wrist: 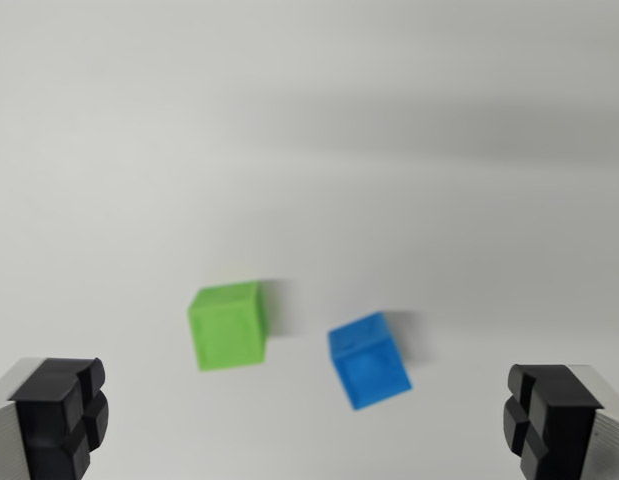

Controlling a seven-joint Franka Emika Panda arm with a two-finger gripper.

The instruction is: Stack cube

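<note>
— Black pads (59, 415) are seen first, low at the wrist view's left, with a matching one at the lower right corner.

— And the pincer (309, 425) itself?

— Spread wide. Both fingers are parked at opposite edges of the picture, and nothing is held between them. Bare bench (319, 120) and the lower part of the blue cube are seen in the gap.

— Cubes now. Where are they found?

— Two are spotted on the pale bench, both resting flat, neither stacked. A green cube (229, 325) is seen left of centre, a blue cube (369, 360) to its right and slightly lower in the picture.

— Touching?

— No, a clear strip of bench is left between them. They are near each other, though. The blue one is turned at an angle to the green one, one corner pointed down toward the camera.

— Any contact with the fingers?

— None. Both cubes are kept well apart from the pads, and the blue one reaches down into the gap in the picture. Soft shadows are cast to the right of each cube. The whole view is a bit blurred, so finer surface detail cannot be made out.
</note>
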